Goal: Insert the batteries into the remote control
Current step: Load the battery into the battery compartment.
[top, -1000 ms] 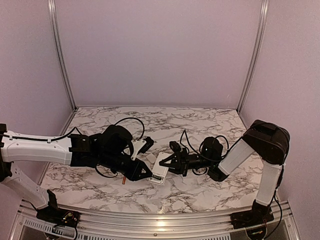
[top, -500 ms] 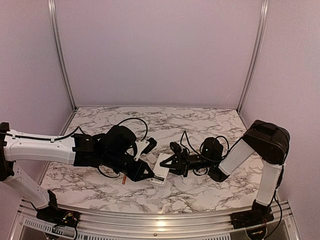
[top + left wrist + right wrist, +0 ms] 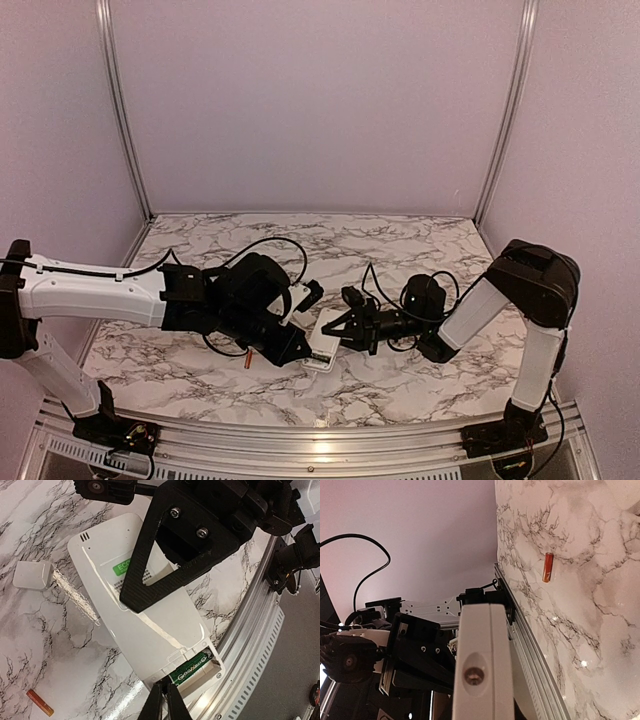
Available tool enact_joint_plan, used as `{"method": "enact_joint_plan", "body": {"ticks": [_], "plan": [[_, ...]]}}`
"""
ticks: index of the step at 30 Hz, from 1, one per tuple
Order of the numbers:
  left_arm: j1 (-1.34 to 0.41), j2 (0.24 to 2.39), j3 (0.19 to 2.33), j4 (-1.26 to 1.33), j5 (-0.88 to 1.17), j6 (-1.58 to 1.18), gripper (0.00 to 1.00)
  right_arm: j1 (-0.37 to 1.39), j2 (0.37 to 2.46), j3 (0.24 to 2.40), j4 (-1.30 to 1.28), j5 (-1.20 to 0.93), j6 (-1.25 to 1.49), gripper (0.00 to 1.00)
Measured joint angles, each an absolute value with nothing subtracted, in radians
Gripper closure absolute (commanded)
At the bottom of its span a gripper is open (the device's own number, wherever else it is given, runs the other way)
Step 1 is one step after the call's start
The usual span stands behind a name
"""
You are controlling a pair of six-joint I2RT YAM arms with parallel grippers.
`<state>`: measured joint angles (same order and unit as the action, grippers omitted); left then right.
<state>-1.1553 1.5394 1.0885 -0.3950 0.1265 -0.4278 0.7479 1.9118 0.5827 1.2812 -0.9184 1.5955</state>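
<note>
Marble worktop (image 3: 40, 645) lies below the remote control (image 3: 150, 625), clamped in the right pincer (image 3: 342, 326). Left pincer (image 3: 164, 702), closed and empty, sits at the seated battery (image 3: 192, 669); press squarely, then fetch the orange battery (image 3: 40, 703) beside it.

Left end effector (image 3: 303, 352) nearer remote control (image 3: 322, 340)

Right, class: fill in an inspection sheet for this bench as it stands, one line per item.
Surface: marble-patterned table, glossy.
Job's things: remote control back up, compartment open with what looks like one green-printed battery inside; orange battery loose on the table.
Clutter: small white cover beside the remote control.
Claws: right claw shut on the remote control; left claw shut, empty, at the compartment.
Cables: black leads loop over both wrists.
Surroundings: lilac walls, aluminium frame.
</note>
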Motion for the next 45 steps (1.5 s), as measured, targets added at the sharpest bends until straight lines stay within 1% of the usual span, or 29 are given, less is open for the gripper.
{"method": "enact_joint_plan", "body": {"ticks": [16,18,21,27,32,34,36,37,40,44,45], "plan": [[-1.227,1.674,1.244,-0.58,-0.021,-0.374,0.95,0.747,1.913,0.567,1.206,-0.914,1.584,1.0],[-1.232,1.686,1.255,-0.586,-0.039,-0.37,0.94,0.747,1.913,0.566,1.202,-0.912,1.585,1.0],[-1.243,1.702,1.276,-0.602,-0.065,-0.358,0.9,0.747,1.913,0.566,1.201,-0.907,1.585,1.0],[-1.269,1.733,1.31,-0.634,-0.123,-0.349,0.89,0.747,1.913,0.56,1.192,-0.905,1.585,1.0],[-1.259,1.723,1.302,-0.63,-0.131,-0.354,0.87,0.747,1.913,0.558,1.196,-0.895,1.581,1.0],[-1.246,1.698,1.279,-0.614,-0.121,-0.357,0.82,0.747,1.913,0.558,1.214,-0.893,1.578,1.0],[-1.233,1.66,1.245,-0.594,-0.11,-0.359,0.72,0.747,1.913,0.558,1.244,-0.893,1.573,1.0],[-1.225,1.634,1.223,-0.585,-0.103,-0.36,0.7,0.747,1.913,0.558,1.257,-0.893,1.568,1.0],[-1.206,1.564,1.174,-0.556,-0.096,-0.355,0.56,0.747,1.913,0.558,1.283,-0.897,1.546,1.0],[-1.169,1.438,1.1,-0.486,-0.087,-0.35,0.43,0.747,1.906,0.554,1.292,-0.909,1.494,1.0],[-1.158,1.411,1.084,-0.472,-0.085,-0.347,0.42,0.747,1.897,0.55,1.291,-0.912,1.475,1.0]]}}
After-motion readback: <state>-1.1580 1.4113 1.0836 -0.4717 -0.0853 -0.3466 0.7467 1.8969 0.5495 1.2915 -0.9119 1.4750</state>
